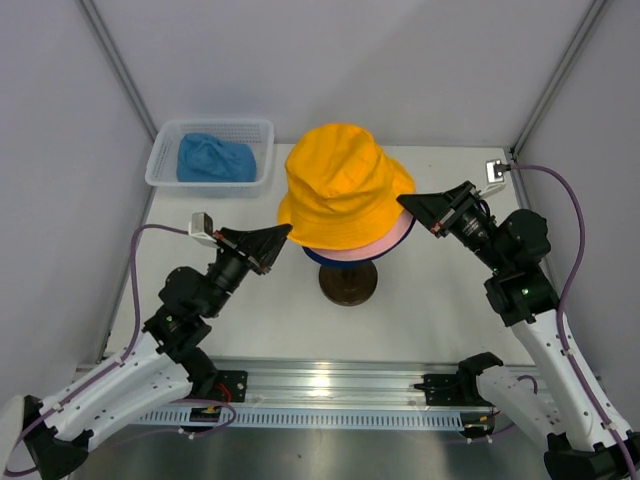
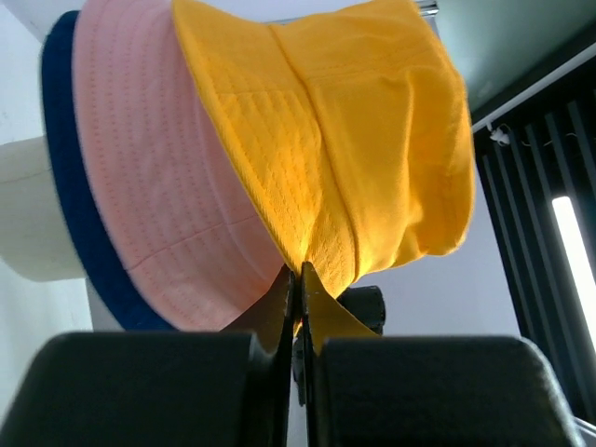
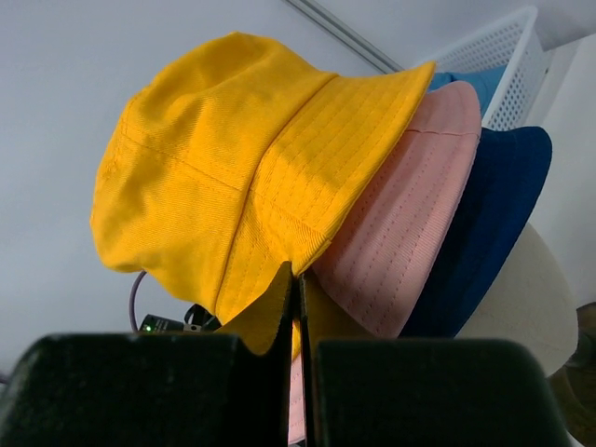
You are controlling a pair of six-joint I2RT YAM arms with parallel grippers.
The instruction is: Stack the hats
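Observation:
The yellow-orange hat [image 1: 342, 186] sits over the pink hat [image 1: 378, 246] and the dark blue hat [image 1: 322, 256], stacked on the cream mannequin head on its dark stand [image 1: 348, 282]. My left gripper [image 1: 284, 232] is shut on the yellow hat's brim at its left side [image 2: 303, 268]. My right gripper [image 1: 404, 202] is shut on the brim at its right side [image 3: 296, 272]. The wrist views show the pink hat [image 2: 149, 177] [image 3: 410, 205] and the dark blue hat [image 2: 70, 186] [image 3: 489, 223] under the yellow one. The light blue hat [image 1: 214, 158] lies in the white mesh basket [image 1: 160, 160].
The basket stands at the back left. Grey walls close the table at the back and sides. A metal rail [image 1: 330, 385] runs along the near edge between the arm bases.

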